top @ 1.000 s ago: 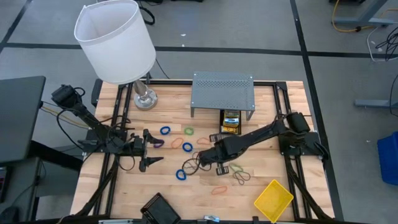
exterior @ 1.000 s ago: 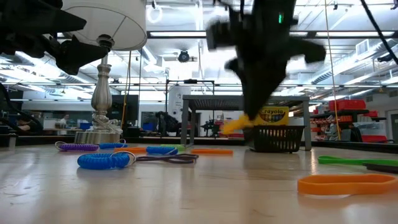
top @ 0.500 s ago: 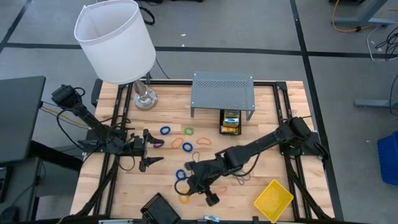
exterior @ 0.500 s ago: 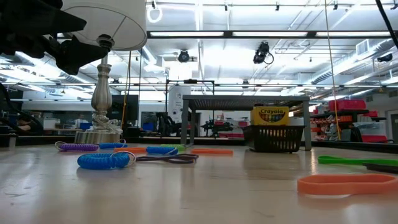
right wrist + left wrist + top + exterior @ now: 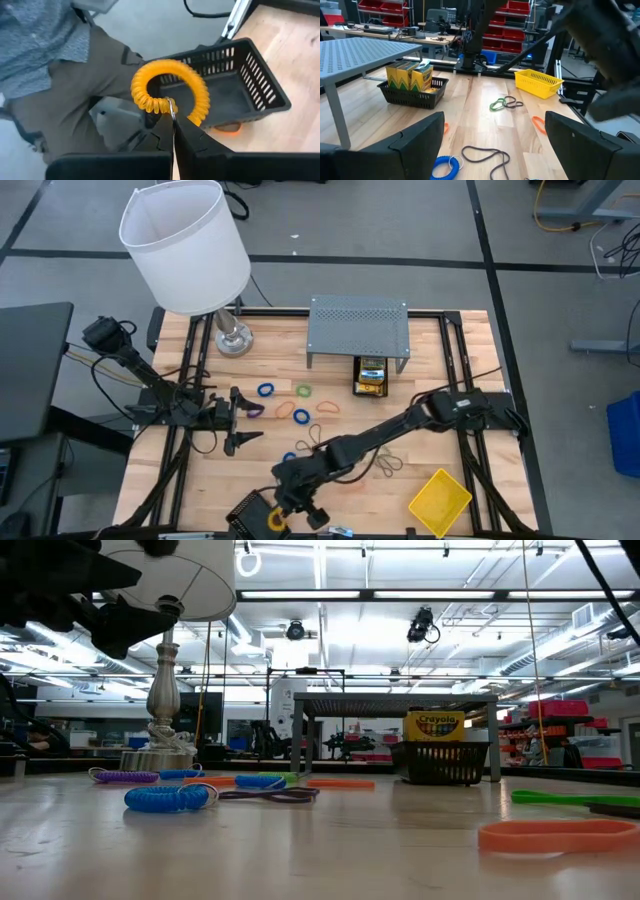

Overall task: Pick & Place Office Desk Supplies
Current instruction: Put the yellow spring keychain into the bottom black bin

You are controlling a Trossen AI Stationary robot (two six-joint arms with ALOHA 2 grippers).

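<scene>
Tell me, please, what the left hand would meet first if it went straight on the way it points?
Probably nothing on the bare wood just ahead. The open left hand looks past a dark cord loop toward the green bands; the yellow tray lies farther, though depth is unclear.

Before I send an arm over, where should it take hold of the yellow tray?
Grip the yellow tray by one thin side wall, coming straight down from above and straddling it. It sits open side up, so the walls are free. It lies diagonal to the table edges, so turn the wrist to match.
</scene>
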